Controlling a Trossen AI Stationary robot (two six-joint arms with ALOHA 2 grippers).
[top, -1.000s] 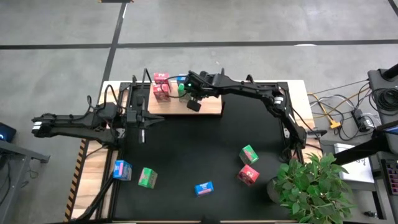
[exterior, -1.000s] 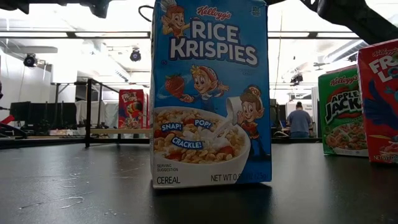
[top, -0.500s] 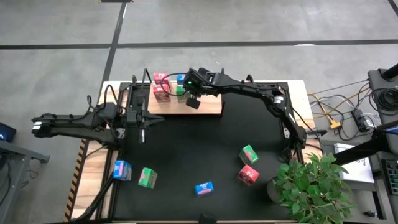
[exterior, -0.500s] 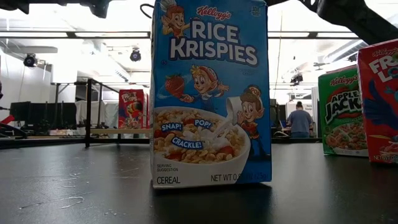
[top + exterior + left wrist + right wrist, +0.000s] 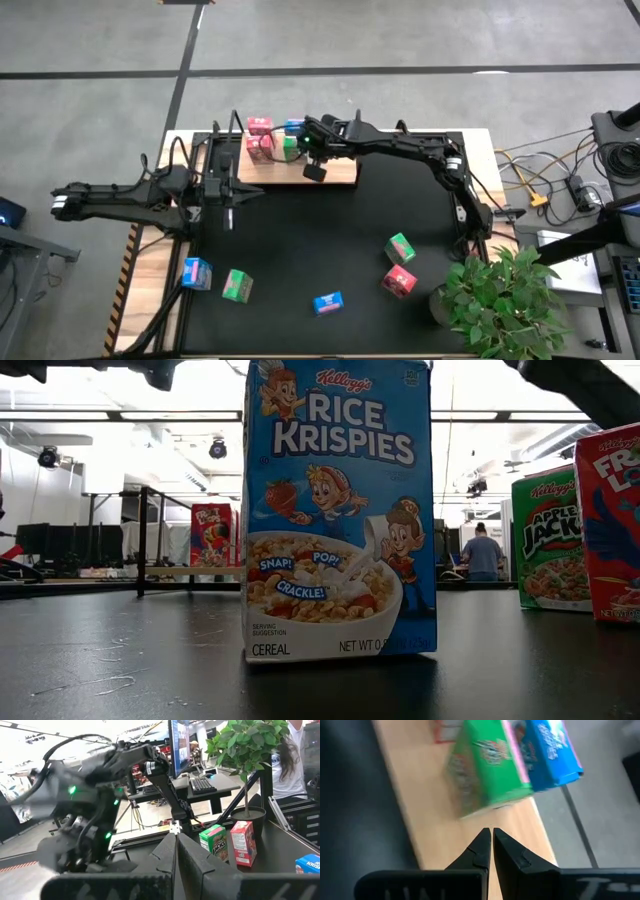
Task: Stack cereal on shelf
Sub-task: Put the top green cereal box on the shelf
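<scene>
Right claw (image 5: 491,837) pinched closed, empty, over shelf (image 5: 335,172); nearest blue box (image 5: 338,510) reads "Kellogg's Rice Krispies".

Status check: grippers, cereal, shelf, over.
Right gripper shut, empty, over shelf. Left gripper shut, parked left of the shelf. Four boxes on shelf, five on mat. Nothing in the way.

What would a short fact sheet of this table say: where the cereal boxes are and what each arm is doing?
On shelf: pink-red boxes, green box, blue box
On black mat: five boxes, two blue, two green, one pink-red
Right gripper: shut, empty, over the shelf beside the green box
Left gripper: shut, waiting at the mat's left edge
</scene>
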